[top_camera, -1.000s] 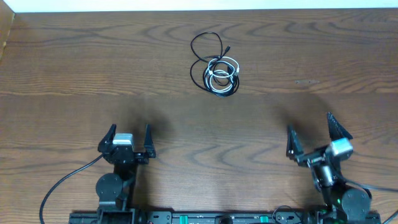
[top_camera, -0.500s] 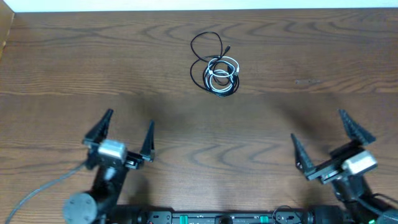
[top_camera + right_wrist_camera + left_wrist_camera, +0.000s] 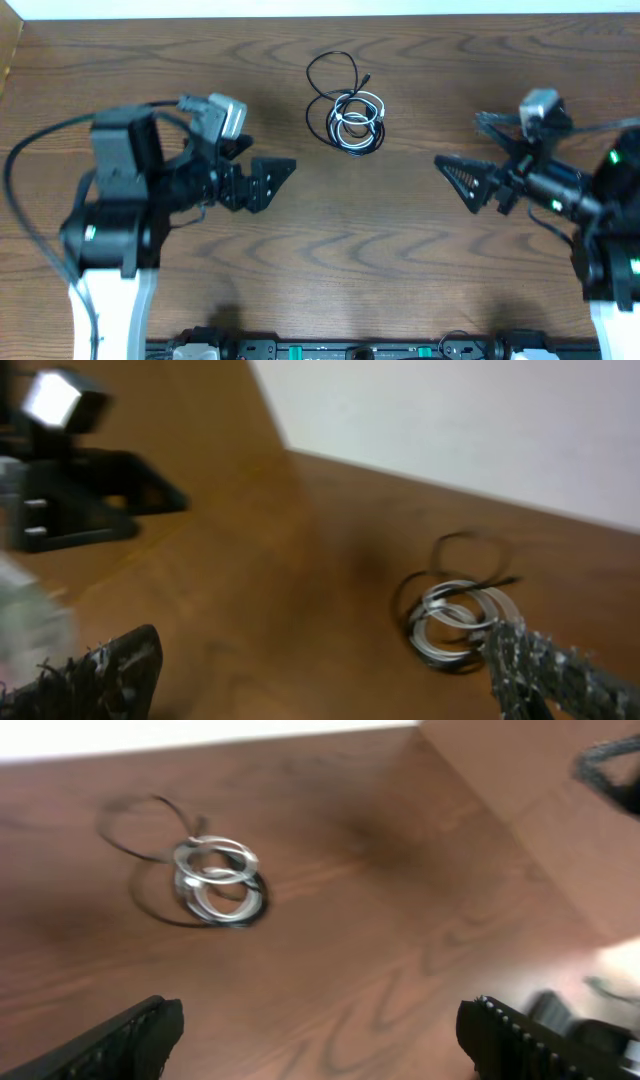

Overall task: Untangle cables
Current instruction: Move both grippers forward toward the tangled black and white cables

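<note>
Tangled cables lie at upper centre on the surface. The left jaws and right jaws, both released and empty, flank them, apart.

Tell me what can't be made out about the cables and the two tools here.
- Cables: overhead, the coil is too small to count cords or trace crossings; both wrist views are motion-blurred.
- Left tool: left wrist view, finger bases cut off by the bottom edge.
- Right tool: right wrist view, fingers blurred and cut by the bottom edge.
</note>
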Robot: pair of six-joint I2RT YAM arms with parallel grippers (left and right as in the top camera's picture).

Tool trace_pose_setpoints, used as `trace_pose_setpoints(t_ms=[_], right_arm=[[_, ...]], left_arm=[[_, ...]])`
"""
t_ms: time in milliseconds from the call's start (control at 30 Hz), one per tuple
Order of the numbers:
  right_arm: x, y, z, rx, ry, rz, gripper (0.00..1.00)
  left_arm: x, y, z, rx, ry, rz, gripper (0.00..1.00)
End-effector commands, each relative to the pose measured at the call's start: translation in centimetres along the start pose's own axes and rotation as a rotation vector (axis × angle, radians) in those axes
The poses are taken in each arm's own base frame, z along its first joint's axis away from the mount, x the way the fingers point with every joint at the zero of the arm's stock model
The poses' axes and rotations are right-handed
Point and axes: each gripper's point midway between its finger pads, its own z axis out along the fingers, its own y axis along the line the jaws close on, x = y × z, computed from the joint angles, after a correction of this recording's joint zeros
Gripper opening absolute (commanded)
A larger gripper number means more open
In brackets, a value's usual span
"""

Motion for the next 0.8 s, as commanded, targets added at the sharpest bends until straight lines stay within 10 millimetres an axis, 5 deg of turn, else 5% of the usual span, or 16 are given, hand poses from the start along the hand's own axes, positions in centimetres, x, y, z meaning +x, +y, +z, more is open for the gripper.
trace_pose_setpoints(t_ms=[0,100,300,433,633,767], right_arm=[[0.5,-0.3,1.2,-0.08,0.046,0.192,0.99],[1.8,-2.1,2.9,-0.062,0.1,0.28,0.99],[5.5,-6.9,7.7,0.213,0.289,0.358,0.99],[7.6,-9.6,10.6,0.394,0.442,0.346,0.99],[7.7,-10.8,14.6,0.366,0.407,0.375,0.99],[10.0,-12.6,17.2,0.393,0.433,0.423,0.99]], left_arm=[[-0.2,0.6,1.2,0.04,0.031,-0.101,0.93],[0.5,4.4,2.1,-0.128,0.083,-0.235,0.93],[1.7,8.4,2.5,-0.335,0.293,-0.343,0.93],[2.1,10.6,4.5,-0.396,0.357,-0.384,0.93],[3.4,12.7,6.9,-0.398,0.415,-0.435,0.93],[4.4,13.9,8.2,-0.42,0.438,-0.545,0.93]])
